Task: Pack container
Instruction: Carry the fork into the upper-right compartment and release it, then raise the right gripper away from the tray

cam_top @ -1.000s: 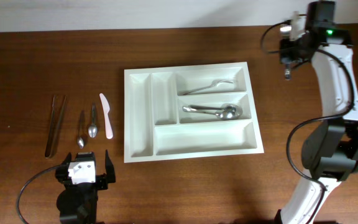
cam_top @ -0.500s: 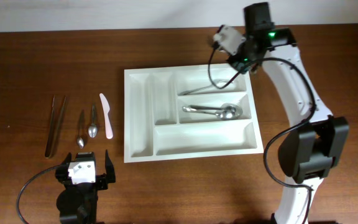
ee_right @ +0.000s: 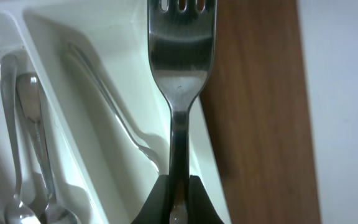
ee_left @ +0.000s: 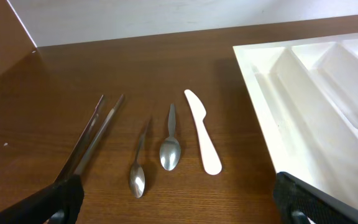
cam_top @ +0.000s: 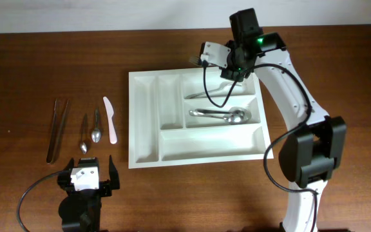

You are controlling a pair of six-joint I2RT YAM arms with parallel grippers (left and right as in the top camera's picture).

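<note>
The white container [cam_top: 143,120] lies mid-table; its left side shows in the left wrist view [ee_left: 303,93]. My right gripper [cam_top: 228,64] hangs over the container's far right wide compartment, shut on a metal fork [ee_right: 179,74] by its handle, tines pointing left; the gripper's closed fingers [ee_right: 178,193] show at the bottom of the right wrist view. Another fork [cam_top: 212,94] lies in that compartment [ee_right: 107,102]. Spoons [cam_top: 221,115] lie in the middle wide compartment. My left gripper [cam_top: 87,177] is open and empty near the front left edge.
Left of the container lie dark tongs [cam_top: 57,129], two metal spoons [cam_top: 84,135] [cam_top: 96,126] and a white plastic knife [cam_top: 110,120]; they also show in the left wrist view [ee_left: 201,132]. The container's two narrow compartments and front wide compartment hold nothing.
My right arm has swung left from above the table's far right part to above the container's far wide compartment. The left arm has not moved.
</note>
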